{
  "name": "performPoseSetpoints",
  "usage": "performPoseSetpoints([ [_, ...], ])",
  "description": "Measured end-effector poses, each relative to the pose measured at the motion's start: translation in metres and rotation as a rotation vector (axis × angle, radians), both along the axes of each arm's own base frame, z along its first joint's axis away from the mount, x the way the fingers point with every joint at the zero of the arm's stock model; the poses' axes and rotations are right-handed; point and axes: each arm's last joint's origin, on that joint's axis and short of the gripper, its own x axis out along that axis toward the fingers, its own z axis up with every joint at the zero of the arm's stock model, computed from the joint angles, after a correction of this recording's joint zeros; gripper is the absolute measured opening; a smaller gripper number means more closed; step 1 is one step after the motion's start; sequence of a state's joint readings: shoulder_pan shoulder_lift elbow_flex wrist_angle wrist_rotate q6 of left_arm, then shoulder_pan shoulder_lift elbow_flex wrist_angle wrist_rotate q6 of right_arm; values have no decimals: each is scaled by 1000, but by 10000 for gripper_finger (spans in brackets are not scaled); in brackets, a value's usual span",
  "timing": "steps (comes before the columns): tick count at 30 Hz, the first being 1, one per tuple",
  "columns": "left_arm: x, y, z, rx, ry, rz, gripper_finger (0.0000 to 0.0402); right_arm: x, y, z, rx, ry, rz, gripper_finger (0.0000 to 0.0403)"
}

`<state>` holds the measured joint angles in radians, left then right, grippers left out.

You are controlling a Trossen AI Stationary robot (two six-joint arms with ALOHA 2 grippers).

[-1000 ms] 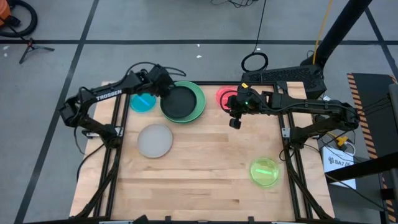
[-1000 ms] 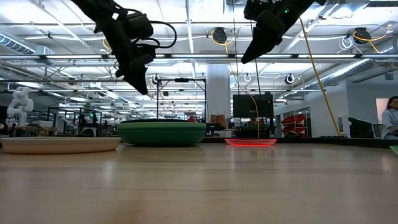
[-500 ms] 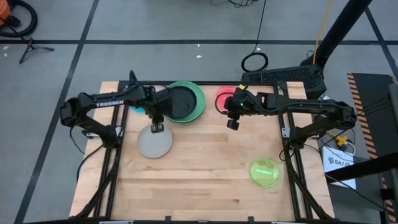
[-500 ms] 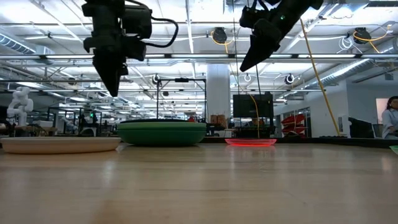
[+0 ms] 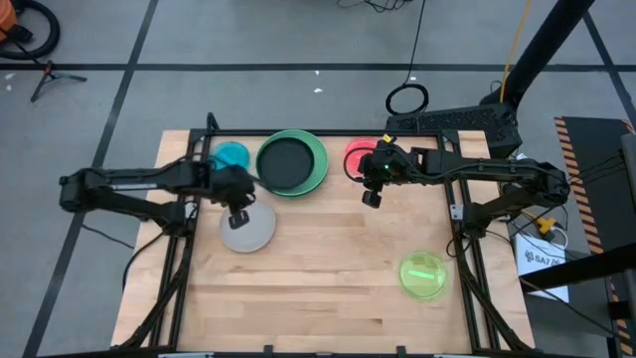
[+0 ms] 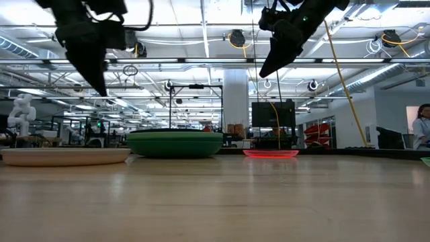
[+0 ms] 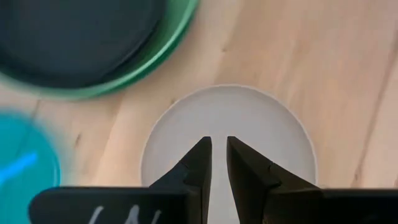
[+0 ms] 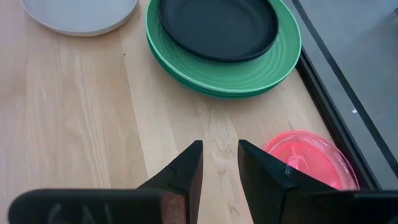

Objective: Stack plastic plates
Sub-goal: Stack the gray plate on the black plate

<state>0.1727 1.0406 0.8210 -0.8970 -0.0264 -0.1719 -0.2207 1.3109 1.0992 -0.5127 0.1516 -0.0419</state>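
Observation:
A grey plate (image 5: 253,231) lies flat on the wooden table, left of centre. My left gripper (image 5: 238,218) hangs above it, fingers pointing down and a narrow gap apart, holding nothing (image 7: 217,144). A black plate (image 5: 286,162) lies inside a large green plate (image 5: 318,164) at the far edge. A blue plate (image 5: 231,158) lies to their left and a pink plate (image 5: 356,154) to their right. My right gripper (image 5: 373,198) hangs open and empty (image 8: 221,149) above the table, just on the near side of the pink plate. A yellow-green plate (image 5: 423,273) lies near right.
Bare wood fills the table's middle and near side (image 5: 328,288). The black frame rail (image 8: 336,74) runs along the far edge just behind the green and pink plates. In the low view both grippers hang well above the plates (image 6: 175,144).
My left gripper has swung from over the green and black plates toward the table's near left, tipping steeper and sinking a little, and now hangs over the grey plate. My right gripper has stayed put. No plate has moved.

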Motion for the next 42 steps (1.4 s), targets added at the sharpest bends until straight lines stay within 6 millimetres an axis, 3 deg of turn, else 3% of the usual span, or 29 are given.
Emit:
performPoseSetpoints([
  [7,-27,-13,-12,-88,-9,281,56,2,0,2,-23,-23,17,93],
  [14,-33,-19,-30,-169,61,514,56,2,-1,2,-36,-19,30,93],
  [19,-44,-23,-37,-130,169,607,56,2,-1,3,-40,-22,34,93],
  [28,-47,-22,-37,-63,171,678,57,3,-1,3,-41,-25,34,93],
  [42,-39,-20,-45,35,205,722,165,3,-1,3,-42,-30,34,93],
])
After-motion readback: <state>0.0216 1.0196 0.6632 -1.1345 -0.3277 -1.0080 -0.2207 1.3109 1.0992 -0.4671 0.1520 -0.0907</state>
